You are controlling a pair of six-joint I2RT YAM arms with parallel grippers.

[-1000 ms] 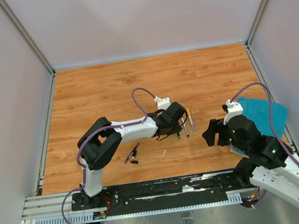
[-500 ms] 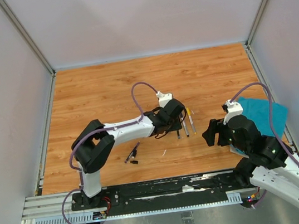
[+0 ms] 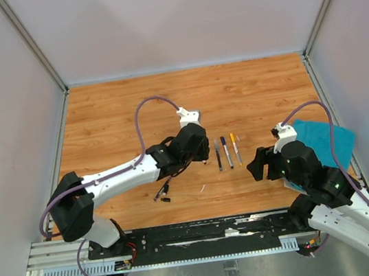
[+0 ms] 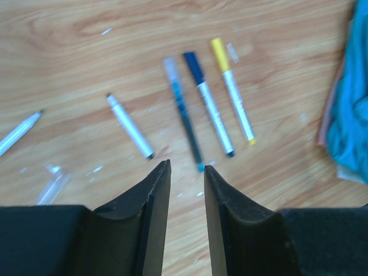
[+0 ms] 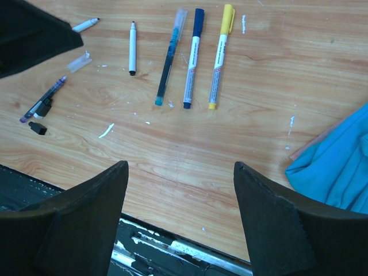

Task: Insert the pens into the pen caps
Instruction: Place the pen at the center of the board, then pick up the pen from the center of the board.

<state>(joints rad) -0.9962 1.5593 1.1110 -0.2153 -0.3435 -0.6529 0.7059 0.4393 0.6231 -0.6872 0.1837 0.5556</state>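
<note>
Three capped pens lie side by side: a teal one with a clear cap [image 5: 171,57], a blue-capped one [image 5: 194,57] and a yellow-capped one [image 5: 221,54]. Left of them lies a bare white pen [image 5: 132,49], and another white pen [image 5: 86,25] lies further left. A dark pen [image 5: 43,100] rests near a black pen cap [image 5: 38,127], and a clear pen cap [image 5: 79,61] lies alone. My left gripper [image 4: 187,167] hovers just short of the row, open by a narrow gap, with nothing in it. My right gripper [image 5: 181,167] stands wide open and empty over bare wood.
A teal cloth [image 3: 325,141] lies at the right, beside my right arm. A white scrap [image 5: 106,131] sits on the wooden table [image 3: 118,113]. Grey walls close in the table on three sides, and a metal rail [image 3: 186,238] runs along the near edge.
My left arm has swung back to the left, off the teal and blue-capped pens that it partly covered. Its jaws have parted slightly. The right arm has not moved.
</note>
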